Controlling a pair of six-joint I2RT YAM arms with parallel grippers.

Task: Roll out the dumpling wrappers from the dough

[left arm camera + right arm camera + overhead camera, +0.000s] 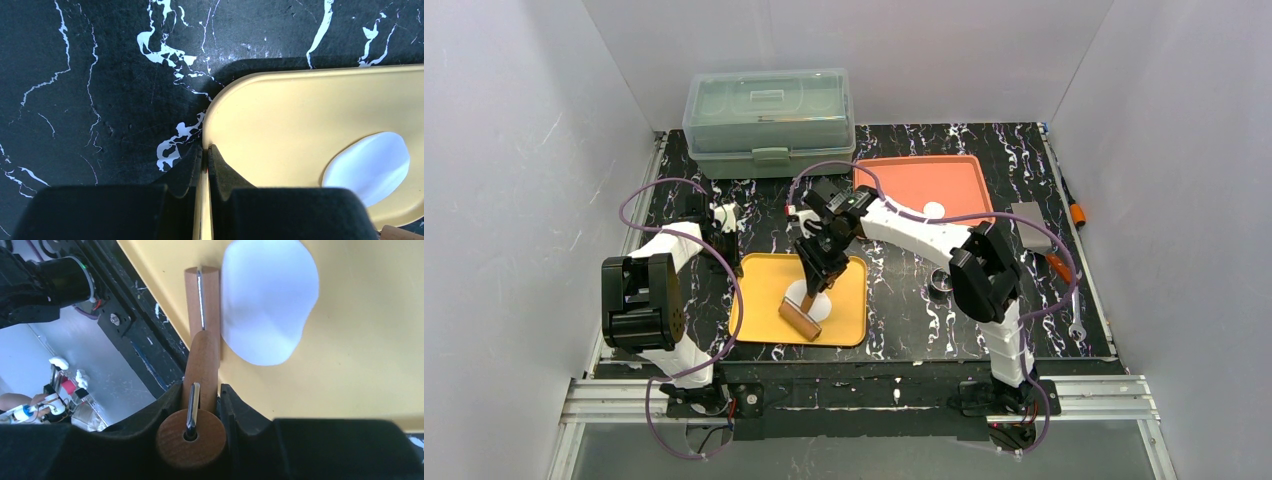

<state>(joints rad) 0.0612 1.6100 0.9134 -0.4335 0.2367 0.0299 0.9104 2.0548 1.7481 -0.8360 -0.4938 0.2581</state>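
The yellow tray [844, 325] is taken as the landmark; it lies on the black marbled bench [904, 320] in front of the two arms. The dough [267, 300] is seen about in the middle of this tray as a flat white oval sheet with a smooth surface.

The tray's rim is gripped at its left side, near a rounded corner, by the left gripper [205, 150]; its jaws are drawn narrow, with one finger outside the rim and one inside.

The right gripper [201, 390] is held above the middle of the tray, and its jaws are closed on the wooden handle of a rolling pin [801, 318]. The roller of the pin lies on the tray right against the near edge of the dough. Whether it presses on the dough cannot be told.

Beyond the tray to the right an orange tray [894, 180] is placed, and one dumpling wrapper [934, 210] lies in it, small and round. To the right of the yellow tray, well apart from it, a metal ring [940, 283] stands on the bench. Behind the yellow tray a closed pale green box [769, 120] is seen.
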